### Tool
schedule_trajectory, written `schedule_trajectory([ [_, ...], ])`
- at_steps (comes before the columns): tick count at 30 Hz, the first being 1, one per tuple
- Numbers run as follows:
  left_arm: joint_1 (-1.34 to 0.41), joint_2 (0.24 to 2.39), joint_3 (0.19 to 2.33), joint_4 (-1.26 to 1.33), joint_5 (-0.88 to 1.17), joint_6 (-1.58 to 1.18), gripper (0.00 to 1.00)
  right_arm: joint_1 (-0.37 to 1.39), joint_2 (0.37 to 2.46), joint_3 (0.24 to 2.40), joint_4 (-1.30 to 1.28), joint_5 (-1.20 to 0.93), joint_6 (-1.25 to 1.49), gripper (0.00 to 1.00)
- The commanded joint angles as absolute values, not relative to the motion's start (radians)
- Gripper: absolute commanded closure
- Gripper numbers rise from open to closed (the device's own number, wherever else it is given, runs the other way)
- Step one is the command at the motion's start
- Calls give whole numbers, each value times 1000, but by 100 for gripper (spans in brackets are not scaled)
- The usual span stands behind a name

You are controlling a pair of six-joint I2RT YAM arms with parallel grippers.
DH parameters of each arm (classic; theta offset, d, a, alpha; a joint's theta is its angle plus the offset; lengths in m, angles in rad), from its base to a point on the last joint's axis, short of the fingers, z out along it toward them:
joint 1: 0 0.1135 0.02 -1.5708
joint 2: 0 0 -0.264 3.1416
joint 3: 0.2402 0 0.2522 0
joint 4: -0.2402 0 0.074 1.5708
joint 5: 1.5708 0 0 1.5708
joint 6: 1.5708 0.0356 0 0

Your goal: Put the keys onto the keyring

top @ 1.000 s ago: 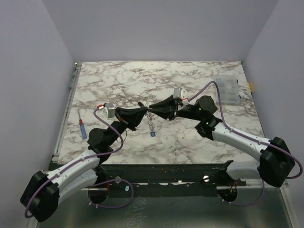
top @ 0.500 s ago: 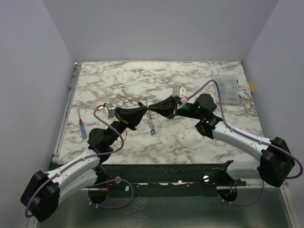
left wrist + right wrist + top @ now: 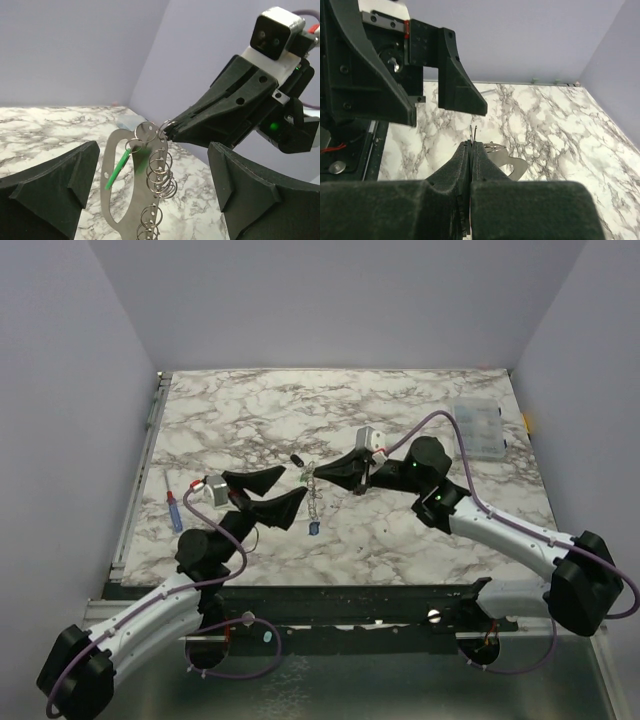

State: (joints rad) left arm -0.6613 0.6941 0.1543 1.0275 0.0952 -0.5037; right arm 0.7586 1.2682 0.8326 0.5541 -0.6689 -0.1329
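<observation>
From where I stand, the right gripper (image 3: 316,476) is pinched tight, and the thin wire of the keyring (image 3: 146,132) sticks out from between its closed fingertips, so it holds the ring by its top edge. In the right wrist view the two pads (image 3: 462,165) meet with no gap below the wire.

Under that grip hangs the chain (image 3: 159,175) of small silvery loops, with a flat metal tag (image 3: 111,200) with cut-outs beside it. The green key (image 3: 119,167) dangles from a small loop just below the held ring, on the side facing the left arm. The blue key (image 3: 313,529) sits at the lower end of the chain, nearer the arm bases than either set of fingers; I cannot tell whether it touches the marble table (image 3: 400,540).

The left gripper (image 3: 293,484) is spread wide and grips nothing. Its two fingers (image 3: 50,185) stand either side of the hanging chain without touching it, tips pointed at the right gripper.

A small black cylinder (image 3: 298,460) lies just beyond the two grippers. A blue-and-red tool (image 3: 175,508) lies well out past the left arm, and a clear compartment box (image 3: 478,430) well out past the right arm.
</observation>
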Motion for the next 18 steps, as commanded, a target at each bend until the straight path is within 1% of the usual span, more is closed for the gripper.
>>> schedule_trajectory([
  [1,-662,591,178,821,-37,-499,1,765,1223,820,516,-621,-194,99],
  [6,-663,528,289,513,-163,-513,1,765,1189,782,520,-596,-250,99],
  [9,-663,536,375,373,-171,-479,1,765,1165,745,551,-592,-309,99],
  [13,-661,610,530,145,-161,-453,1,765,1114,636,688,-603,-418,99],
  [16,-663,728,706,-71,-157,-390,1,765,1092,561,792,-610,-500,99],
  [18,-660,797,781,-163,-115,-345,1,765,1088,509,870,-608,-544,99],
])
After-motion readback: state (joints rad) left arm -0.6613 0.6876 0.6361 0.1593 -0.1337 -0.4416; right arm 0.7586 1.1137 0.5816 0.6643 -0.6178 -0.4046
